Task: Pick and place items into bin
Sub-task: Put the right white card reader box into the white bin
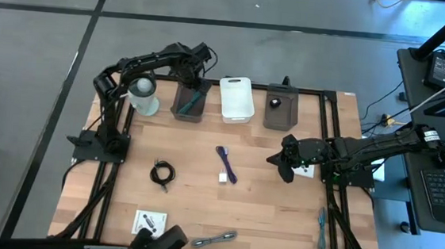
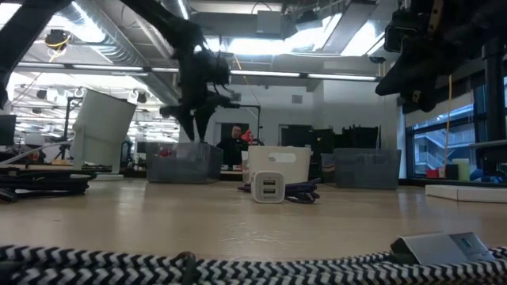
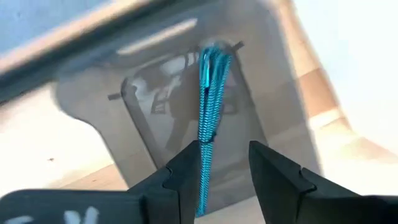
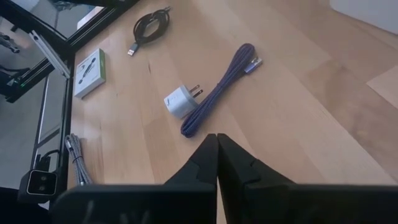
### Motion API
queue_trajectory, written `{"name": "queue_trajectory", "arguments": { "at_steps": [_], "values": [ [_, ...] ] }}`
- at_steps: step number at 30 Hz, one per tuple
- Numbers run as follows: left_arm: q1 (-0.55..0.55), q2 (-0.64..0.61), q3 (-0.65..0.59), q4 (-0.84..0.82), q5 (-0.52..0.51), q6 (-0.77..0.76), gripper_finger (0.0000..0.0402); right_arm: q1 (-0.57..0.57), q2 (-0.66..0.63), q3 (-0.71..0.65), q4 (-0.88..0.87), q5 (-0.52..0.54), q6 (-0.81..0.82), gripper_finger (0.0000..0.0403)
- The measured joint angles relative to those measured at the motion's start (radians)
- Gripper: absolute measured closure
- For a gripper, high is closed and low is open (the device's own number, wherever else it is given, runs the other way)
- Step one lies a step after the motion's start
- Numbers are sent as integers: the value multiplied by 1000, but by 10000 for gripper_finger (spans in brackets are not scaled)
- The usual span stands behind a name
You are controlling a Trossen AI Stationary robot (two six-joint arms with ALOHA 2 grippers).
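Note:
My left gripper (image 1: 195,82) hangs open over the dark grey bin (image 1: 177,110) at the table's far edge. In the left wrist view a teal braided cable (image 3: 208,93) leans in that bin (image 3: 155,81) and shows between the spread fingers (image 3: 225,149). My right gripper (image 1: 275,159) is shut and empty, raised over the table's right half (image 2: 412,75). Past its tips (image 4: 216,138) lie a purple cable (image 4: 217,90) and a white charger cube (image 4: 180,101). A coiled black cable (image 1: 161,172), a white card (image 1: 150,220) and a grey braided cable (image 1: 215,238) rest flat on the wood. My left gripper stands open above the teal cable's near end (image 3: 204,168), pointing down into the bin. The cable runs right below one finger (image 3: 186,165); I cannot tell whether it touches. The rest of the cable leans up to the bin's rim.
A white bin (image 1: 236,98) and a second grey bin (image 1: 281,110) stand beside the first along the far edge. A pale round cup (image 1: 144,94) sits left of them. Another teal cable (image 1: 322,228) lies by the right rail, and a white card (image 1: 305,171) under my right arm.

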Motion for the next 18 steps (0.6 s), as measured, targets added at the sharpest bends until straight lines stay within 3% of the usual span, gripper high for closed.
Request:
{"name": "queue_trajectory", "arguments": {
  "at_steps": [4, 8, 13, 18],
  "values": [
    [-17, -125, 0, 36, -22, -8, 276, 0, 0, 0, -6, 0, -2, 398],
    [-84, -271, 0, 86, -123, -45, 288, 0, 0, 0, -11, 0, -5, 398],
    [-251, -401, 0, 139, -237, -47, 327, 0, 0, 0, -11, 0, -7, 398],
    [-435, -440, 1, 179, -402, -143, 375, 0, 0, 0, -12, -2, -58, 398]
  ]
}}
